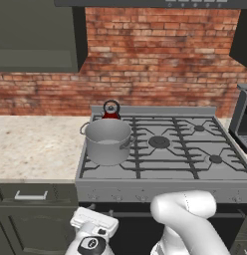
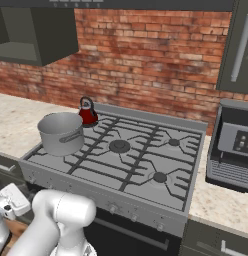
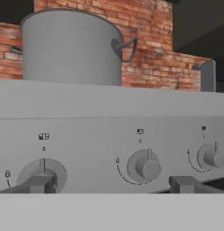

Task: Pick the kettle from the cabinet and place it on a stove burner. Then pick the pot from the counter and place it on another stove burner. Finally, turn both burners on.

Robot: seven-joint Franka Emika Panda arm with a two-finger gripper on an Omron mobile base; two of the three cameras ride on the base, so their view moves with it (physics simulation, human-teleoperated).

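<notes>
The grey pot [image 1: 107, 140] [image 2: 61, 132] stands on the stove's front-left burner, and in the hand view the pot [image 3: 71, 47] rises above the stove's front panel. Right behind it, the small red kettle [image 1: 111, 110] [image 2: 87, 113] sits on the back-left burner. My gripper [image 3: 113, 185] [image 1: 95, 221] [image 2: 12, 201] is low in front of the stove's knob panel, open and holding nothing. Its left fingertip [image 3: 39, 184] lies in front of the leftmost knob [image 3: 41, 171]. The middle knob [image 3: 145, 166] is between the fingertips.
The centre burner [image 1: 159, 142], back-right burner [image 1: 199, 128] and front-right burner [image 1: 215, 159] are bare. A third knob [image 3: 212, 157] is further right. The beige counter [image 1: 36, 144] lies left of the stove. A coffee machine [image 2: 235, 147] stands on the right. Wall cabinets [image 1: 36, 35] [image 2: 241, 45] hang above.
</notes>
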